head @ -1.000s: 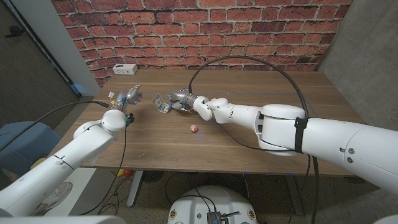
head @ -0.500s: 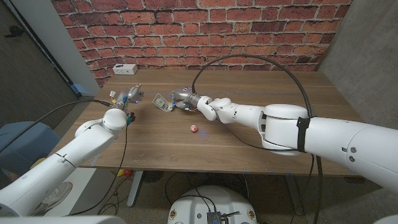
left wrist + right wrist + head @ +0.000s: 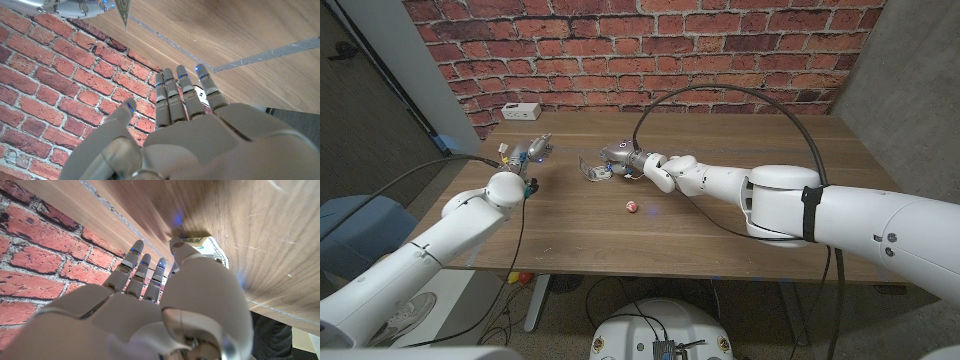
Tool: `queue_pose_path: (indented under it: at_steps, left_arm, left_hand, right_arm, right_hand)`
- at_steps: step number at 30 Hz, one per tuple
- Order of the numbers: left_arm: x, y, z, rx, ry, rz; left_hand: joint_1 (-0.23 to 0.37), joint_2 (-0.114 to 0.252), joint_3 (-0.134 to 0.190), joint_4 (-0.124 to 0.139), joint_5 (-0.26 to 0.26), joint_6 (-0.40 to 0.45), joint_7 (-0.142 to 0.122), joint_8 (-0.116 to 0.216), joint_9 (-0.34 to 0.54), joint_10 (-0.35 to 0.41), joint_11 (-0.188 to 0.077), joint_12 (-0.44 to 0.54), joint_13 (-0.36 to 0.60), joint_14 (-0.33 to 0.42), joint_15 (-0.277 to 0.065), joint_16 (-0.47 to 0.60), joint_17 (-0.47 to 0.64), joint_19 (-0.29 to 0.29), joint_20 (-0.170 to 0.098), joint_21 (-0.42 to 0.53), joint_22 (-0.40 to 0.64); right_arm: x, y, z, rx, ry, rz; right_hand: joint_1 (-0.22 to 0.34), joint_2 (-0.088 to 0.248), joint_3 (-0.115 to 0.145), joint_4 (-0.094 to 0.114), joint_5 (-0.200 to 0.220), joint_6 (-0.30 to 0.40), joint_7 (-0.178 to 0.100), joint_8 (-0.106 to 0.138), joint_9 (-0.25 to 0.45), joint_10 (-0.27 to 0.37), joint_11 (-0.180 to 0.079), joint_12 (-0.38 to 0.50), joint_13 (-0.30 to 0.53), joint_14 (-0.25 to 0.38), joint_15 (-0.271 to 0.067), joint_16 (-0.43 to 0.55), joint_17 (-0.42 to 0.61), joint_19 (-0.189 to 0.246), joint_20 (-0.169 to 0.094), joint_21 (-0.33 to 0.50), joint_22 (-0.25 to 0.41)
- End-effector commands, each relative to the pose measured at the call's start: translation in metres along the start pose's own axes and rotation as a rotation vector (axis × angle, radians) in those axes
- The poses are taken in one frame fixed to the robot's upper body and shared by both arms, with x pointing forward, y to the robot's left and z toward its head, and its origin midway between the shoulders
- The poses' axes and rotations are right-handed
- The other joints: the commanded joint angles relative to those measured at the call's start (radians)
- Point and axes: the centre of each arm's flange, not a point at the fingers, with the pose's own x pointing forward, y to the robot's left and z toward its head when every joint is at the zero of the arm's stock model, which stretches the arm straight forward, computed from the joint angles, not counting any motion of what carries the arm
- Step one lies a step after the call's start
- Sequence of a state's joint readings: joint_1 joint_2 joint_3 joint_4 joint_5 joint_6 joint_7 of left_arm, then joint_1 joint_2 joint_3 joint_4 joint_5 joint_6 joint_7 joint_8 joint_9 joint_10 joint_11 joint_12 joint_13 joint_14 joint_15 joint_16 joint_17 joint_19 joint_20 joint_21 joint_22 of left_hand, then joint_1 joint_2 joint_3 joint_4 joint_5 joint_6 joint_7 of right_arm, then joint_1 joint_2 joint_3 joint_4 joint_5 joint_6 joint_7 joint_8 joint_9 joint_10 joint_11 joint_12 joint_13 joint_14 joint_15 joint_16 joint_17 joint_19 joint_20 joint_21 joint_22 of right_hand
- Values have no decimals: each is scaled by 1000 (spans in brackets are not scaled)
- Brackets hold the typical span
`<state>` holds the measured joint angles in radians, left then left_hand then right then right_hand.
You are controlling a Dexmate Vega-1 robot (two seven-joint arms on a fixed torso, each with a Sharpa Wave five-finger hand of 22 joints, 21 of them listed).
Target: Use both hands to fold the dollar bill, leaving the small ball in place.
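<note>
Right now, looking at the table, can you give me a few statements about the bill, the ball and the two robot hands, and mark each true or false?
1. The right robot hand grips the dollar bill. True.
2. The small ball sits on the bill. False: it lies apart on bare wood, nearer the robot.
3. The left robot hand holds the ball. False: it holds nothing.
4. A white box sits near the brick wall. True.

1. We see a wooden table (image 3: 740, 215) with a brown grained top.
2. We see a small white box (image 3: 521, 111) at the table's far left corner, close to the wall.
3. We see a red brick wall (image 3: 650, 50) behind the table.
</note>
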<state>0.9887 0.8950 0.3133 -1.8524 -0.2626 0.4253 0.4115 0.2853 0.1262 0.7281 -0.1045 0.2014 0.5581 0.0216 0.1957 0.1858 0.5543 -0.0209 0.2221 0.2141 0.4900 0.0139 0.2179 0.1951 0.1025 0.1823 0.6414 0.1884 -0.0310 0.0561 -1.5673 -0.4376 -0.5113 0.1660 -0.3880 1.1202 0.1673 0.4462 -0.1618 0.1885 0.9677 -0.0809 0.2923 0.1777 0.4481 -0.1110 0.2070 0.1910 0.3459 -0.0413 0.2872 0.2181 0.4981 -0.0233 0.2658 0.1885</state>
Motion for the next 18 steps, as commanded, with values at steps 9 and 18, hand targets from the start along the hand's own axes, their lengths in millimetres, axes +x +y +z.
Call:
queue_pose_path:
  at_steps: [9, 18]
  left_arm:
    - [3, -14, 20, 460, -40, -112]
    - [2, -23, 26, 704, 5, -109]
  left_hand:
    - [218, 28, 69, -91, 52, 79, -15, 10, -1, 12, -27, -3, -10, -12, -63, -4, -8, 19, -54, 3, 5]
    - [211, -6, 3, -67, 43, 258, 17, 43, 3, 164, -11, 46, -4, 126, -89, 54, 0, 74, -79, 28, 9]
  right_arm:
    - [-4, 10, -14, -3, 50, 57]
    - [-2, 12, -15, 4, 80, 90]
  right_hand:
    - [-14, -2, 7, 11, -6, 1, 10, -10, 6, 4, 5, -1, 1, -3, -123, -8, 0, -1, 2, -6, 1]
    - [-18, -2, 12, 13, -7, 2, 12, -17, 5, 7, 5, -1, 1, 0, -124, -11, -1, -1, 2, -6, 1]
